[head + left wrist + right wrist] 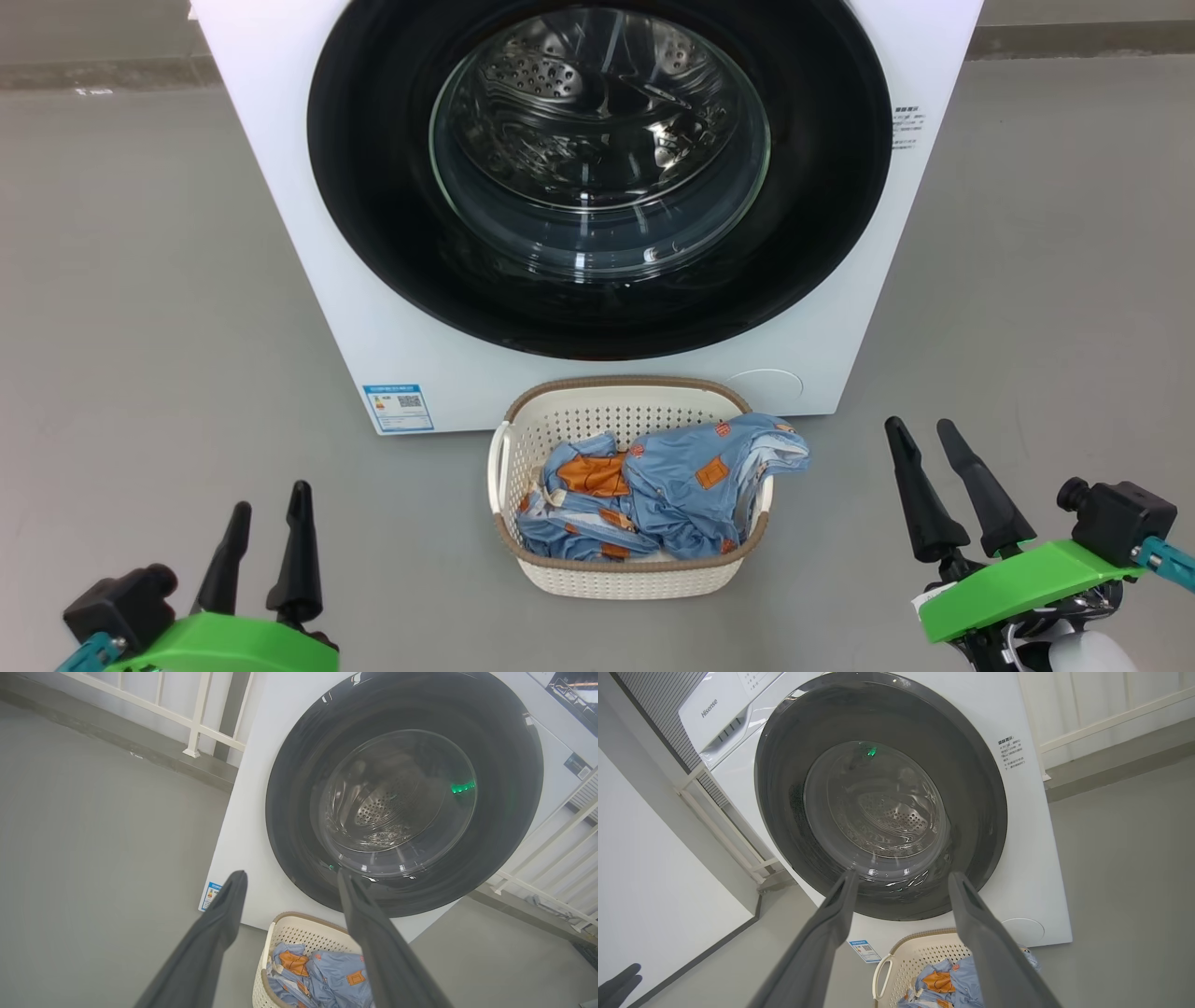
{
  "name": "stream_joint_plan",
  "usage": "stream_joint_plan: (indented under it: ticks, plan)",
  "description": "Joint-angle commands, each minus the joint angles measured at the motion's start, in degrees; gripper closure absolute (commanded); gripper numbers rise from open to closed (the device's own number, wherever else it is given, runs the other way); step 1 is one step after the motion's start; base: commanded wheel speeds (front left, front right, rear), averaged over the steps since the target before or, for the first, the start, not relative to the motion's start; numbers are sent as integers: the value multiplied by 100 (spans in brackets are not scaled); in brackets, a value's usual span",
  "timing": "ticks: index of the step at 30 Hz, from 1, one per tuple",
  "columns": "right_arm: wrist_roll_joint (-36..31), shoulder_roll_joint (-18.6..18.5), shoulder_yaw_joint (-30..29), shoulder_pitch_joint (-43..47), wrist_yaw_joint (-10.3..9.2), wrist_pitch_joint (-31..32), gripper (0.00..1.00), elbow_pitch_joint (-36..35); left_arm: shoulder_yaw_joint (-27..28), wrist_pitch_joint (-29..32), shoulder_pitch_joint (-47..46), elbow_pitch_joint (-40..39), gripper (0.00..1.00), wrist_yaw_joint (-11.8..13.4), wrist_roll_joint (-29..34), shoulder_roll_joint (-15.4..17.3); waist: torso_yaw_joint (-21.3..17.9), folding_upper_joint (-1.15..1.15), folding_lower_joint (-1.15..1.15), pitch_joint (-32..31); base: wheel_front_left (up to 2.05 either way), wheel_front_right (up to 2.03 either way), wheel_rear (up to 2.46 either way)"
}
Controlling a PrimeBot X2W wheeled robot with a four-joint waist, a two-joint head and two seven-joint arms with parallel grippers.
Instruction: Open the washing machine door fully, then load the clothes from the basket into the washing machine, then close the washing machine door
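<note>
At twelve o'clock of the head view: big white boxy front-loading washing machine (280, 215), standing on a smooth grey floor (121, 308).

- Large round glossy black washing machine door (373, 243) with a clear bulging glass window: shut, flush with the machine's front. The steel perforated drum shows through the glass.
- Small blue label sticker (399, 408): on the machine's front, at seven o'clock of the door.
- Round white cover (766, 384): on the machine's front, at five o'clock of the door.
- Small cream-white perforated plastic basket (597, 420) with a brown woven-look rim: on the floor at six o'clock of the door, just beside the machine's base.
- Light blue fabric clothes (672, 485) with orange patches: heaped inside the basket, with one fold draped over the rim at two o'clock of the basket.
- Left claw (272, 497), two long dark fingers on a green mount: at seven o'clock of the head view, fingers apart, holding nothing, well apart from the basket.
- Right claw (918, 425), same build: at four o'clock of the head view, fingers apart, holding nothing, well apart from the basket.
- White railing (196, 718): left wrist view, at eleven o'clock, behind the machine.
</note>
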Motion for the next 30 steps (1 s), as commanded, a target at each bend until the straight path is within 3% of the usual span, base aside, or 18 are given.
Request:
stream_joint_plan:
  ticks: [1,30]
  plan:
    - [-327,-23,86,-268,7,-114,0,-128,105,-116,-271,-136,0,30,341,117,6,0,0,-3,0,0,0]
    - [-2366,-54,224,-385,9,-583,0,-153,122,-588,-373,123,0,73,2044,163,60,0,0,-40,0,0,0]
